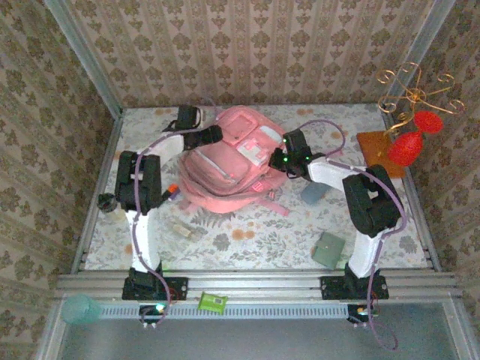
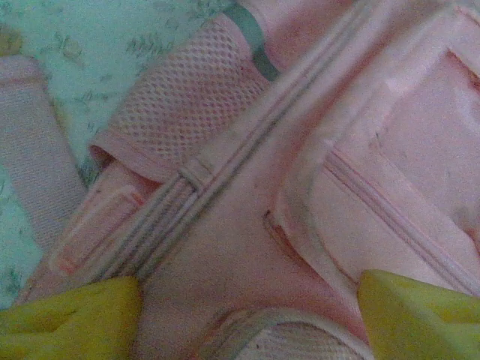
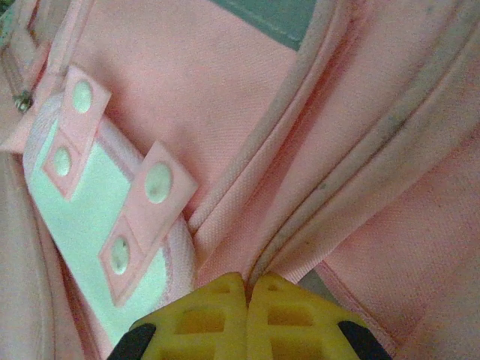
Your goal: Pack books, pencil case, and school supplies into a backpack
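Two grippers meet over the backpack (image 1: 232,161), a big, soft pink bag lying in the middle of the floral table (image 1: 247,240), towards the far side. Its cloth is plain pink with piped seams and zip lines, a mesh side pocket (image 2: 187,112), and a pale patch (image 3: 90,225) crossed by two pink tabs with round studs. I can make out no lettering on that patch. The print on the small green packet (image 1: 212,302) at the near rail is too small to read.

The left gripper (image 2: 244,322) hangs over the bag's far left, its yellow fingers (image 2: 67,319) wide apart. The right gripper (image 3: 246,300) has its tips pressed together on a seam fold at the bag's right side. Whether cloth is nipped between them I cannot tell.
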`<action>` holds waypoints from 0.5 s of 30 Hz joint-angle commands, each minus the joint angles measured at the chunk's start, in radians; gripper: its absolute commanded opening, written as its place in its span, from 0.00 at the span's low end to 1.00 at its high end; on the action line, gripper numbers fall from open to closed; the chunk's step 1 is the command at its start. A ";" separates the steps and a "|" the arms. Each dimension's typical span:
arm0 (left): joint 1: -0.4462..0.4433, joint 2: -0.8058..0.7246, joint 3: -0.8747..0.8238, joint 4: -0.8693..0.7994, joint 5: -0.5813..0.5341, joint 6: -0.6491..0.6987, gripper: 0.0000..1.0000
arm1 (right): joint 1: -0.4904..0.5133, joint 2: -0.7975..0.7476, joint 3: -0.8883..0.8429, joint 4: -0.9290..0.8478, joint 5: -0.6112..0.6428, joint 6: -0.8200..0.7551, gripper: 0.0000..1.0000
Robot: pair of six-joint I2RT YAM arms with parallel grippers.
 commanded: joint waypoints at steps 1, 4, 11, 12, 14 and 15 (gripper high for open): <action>0.012 0.049 0.118 -0.072 0.014 0.038 0.78 | 0.023 -0.051 -0.005 0.027 0.012 0.004 0.01; 0.015 0.030 0.103 -0.057 0.016 0.033 0.79 | -0.003 -0.075 -0.009 -0.015 0.054 -0.033 0.00; 0.072 -0.123 -0.067 -0.002 -0.024 0.029 0.80 | -0.037 -0.138 -0.037 -0.053 0.139 -0.080 0.00; 0.086 -0.158 -0.105 0.012 -0.027 0.017 0.80 | -0.041 -0.140 -0.041 -0.047 0.150 -0.083 0.00; 0.101 -0.225 -0.191 0.043 -0.037 0.010 0.80 | -0.049 -0.136 -0.040 -0.038 0.165 -0.074 0.00; 0.103 -0.259 -0.232 0.054 -0.046 0.008 0.80 | -0.051 -0.135 -0.046 -0.024 0.170 -0.064 0.00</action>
